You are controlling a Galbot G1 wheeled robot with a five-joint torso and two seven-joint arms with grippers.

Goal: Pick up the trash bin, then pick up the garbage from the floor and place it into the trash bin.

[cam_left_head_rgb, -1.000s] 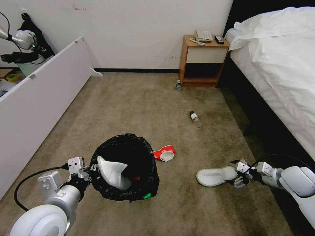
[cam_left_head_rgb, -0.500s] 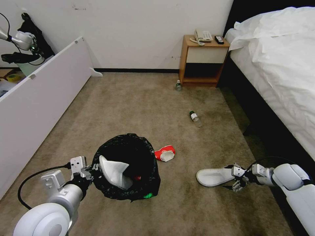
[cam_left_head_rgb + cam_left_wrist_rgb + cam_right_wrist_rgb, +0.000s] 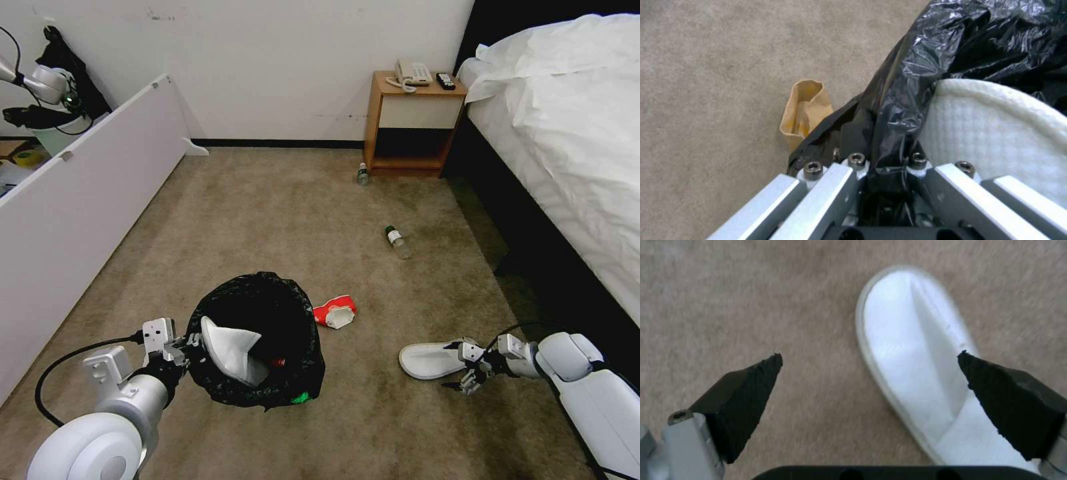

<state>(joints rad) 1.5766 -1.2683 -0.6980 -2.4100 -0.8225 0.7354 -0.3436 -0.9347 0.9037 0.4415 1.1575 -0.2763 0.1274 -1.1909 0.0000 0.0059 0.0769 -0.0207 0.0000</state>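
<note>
The left gripper (image 3: 179, 348) grips the rim of the round, black-bagged trash bin (image 3: 257, 337), held above the beige carpet (image 3: 267, 213). The right gripper (image 3: 467, 365), jaws spread wide, hovers at the flat white slipper (image 3: 433, 359), seemingly about to grasp it. It should straddle the slipper's edge, then cross open carpet toward the bin, with the dark bed base (image 3: 533, 253) close behind.

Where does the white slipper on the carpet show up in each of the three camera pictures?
Head view: slipper on the carpet, lower right, at the right gripper.
Left wrist view: not in it; the white slipper there sits in the bin.
Right wrist view: slipper beneath the open jaws.
Shared landmark: the carpet.
</note>
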